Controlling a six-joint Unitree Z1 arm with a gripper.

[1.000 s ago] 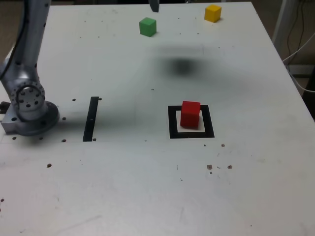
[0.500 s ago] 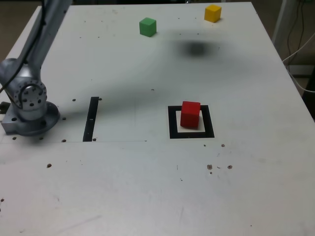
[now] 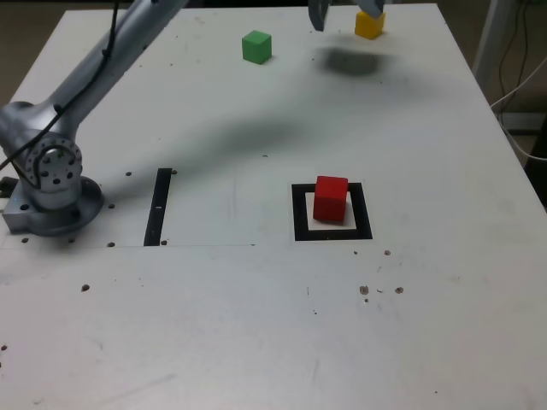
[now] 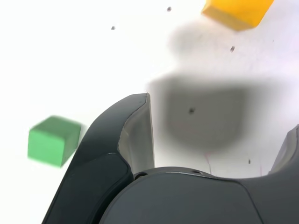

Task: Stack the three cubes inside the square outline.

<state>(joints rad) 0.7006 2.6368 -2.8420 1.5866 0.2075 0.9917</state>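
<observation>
At the far edge of the counter [image 3: 256, 325] my end effector [image 3: 346, 13] hangs with jaws spread wide and nothing between them; wrist view shows bare counter and shadow in the gap. Yellow cube [image 3: 369, 23] sits right by it, at the far end toward the exterior view's right, partly covered by one finger. Wrist view has that yellow cube ahead of the jaws, not between them yet. Green cube [image 3: 256, 46] is off to the exterior view's left of it, well apart, also loose on the counter. Red cube [image 3: 330, 199] stands inside the square outline [image 3: 299, 224], mid-counter. Black strip [image 3: 158, 207] and the arm base [image 3: 51, 184] are over on the exterior view's left.

Progress, my read: one of three placed, base of the stack down. Yellow looks like my next pick, not gripped yet. Then green. Two picks and two stackings left.
</observation>
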